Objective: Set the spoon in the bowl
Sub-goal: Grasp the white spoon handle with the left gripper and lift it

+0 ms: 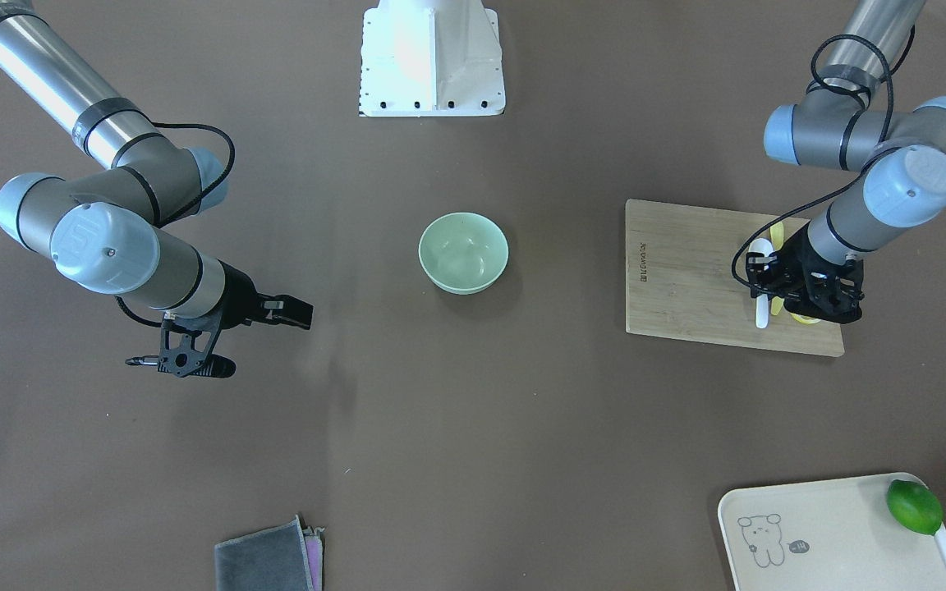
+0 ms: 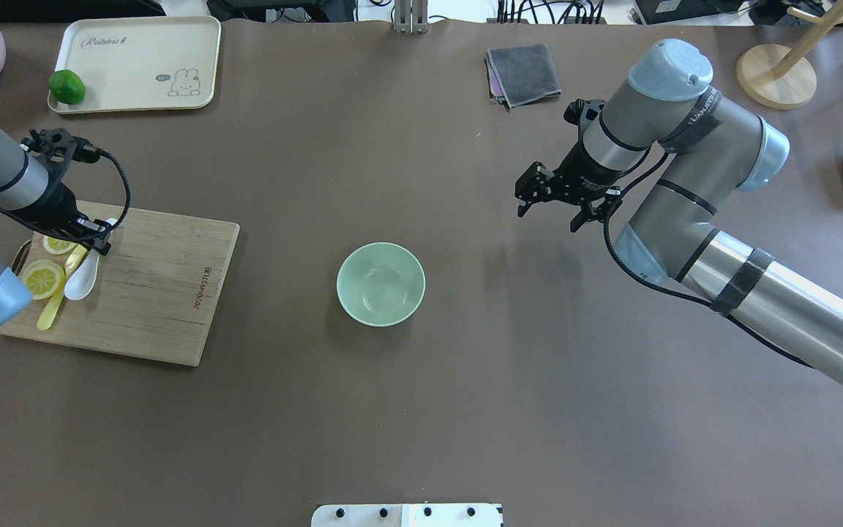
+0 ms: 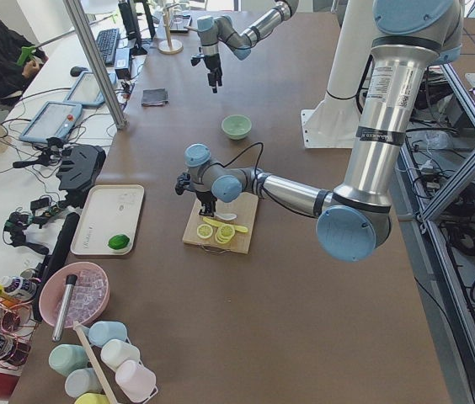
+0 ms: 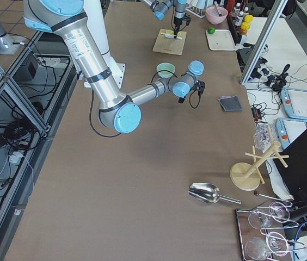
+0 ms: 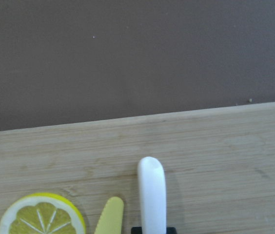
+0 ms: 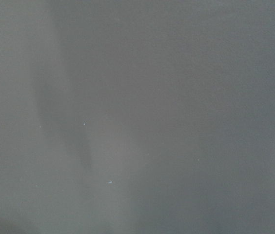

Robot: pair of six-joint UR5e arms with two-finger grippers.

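As I judge it, the task is only at its beginning. The white soup spoon (image 2: 83, 282) lies on the bamboo cutting board (image 2: 158, 285), beside the yellow knife (image 2: 52, 311) and a lemon slice (image 2: 42, 278). The left gripper (image 2: 94, 236) is down over its handle, but I cannot tell if the fingers are clamped on it. The mint-green bowl (image 2: 380, 285) is empty and well apart. The lift, the carry and the release remain. The right gripper (image 2: 549, 212) hangs aside, fingers apart.
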